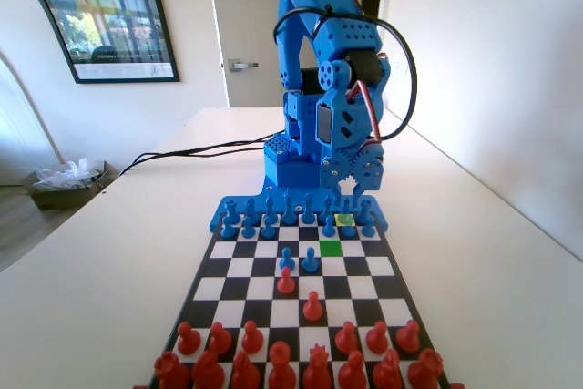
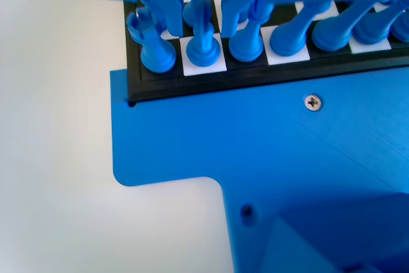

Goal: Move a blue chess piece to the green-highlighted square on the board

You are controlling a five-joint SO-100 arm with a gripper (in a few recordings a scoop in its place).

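In the fixed view my gripper [image 1: 352,194] is down low among the blue pieces at the far right of the board [image 1: 301,293]. The wrist view has the gripper [image 2: 201,29] nearly shut, one jaw on each side of a blue chess piece [image 2: 203,48] on a white back-row square, second from the corner. I see a gap between the jaws and the piece. The green-highlighted square [image 1: 331,248] lies bare, two rows nearer the camera than the gripper. A paler yellow-green square [image 1: 344,220] sits just beyond it.
A blue rook [image 2: 153,50] stands at the corner left of the jaws, with more blue pieces [image 2: 287,36] to the right. Two blue pawns [image 1: 299,261] and two red pawns [image 1: 312,305] stand mid-board. Red pieces [image 1: 291,362] fill the near rows.
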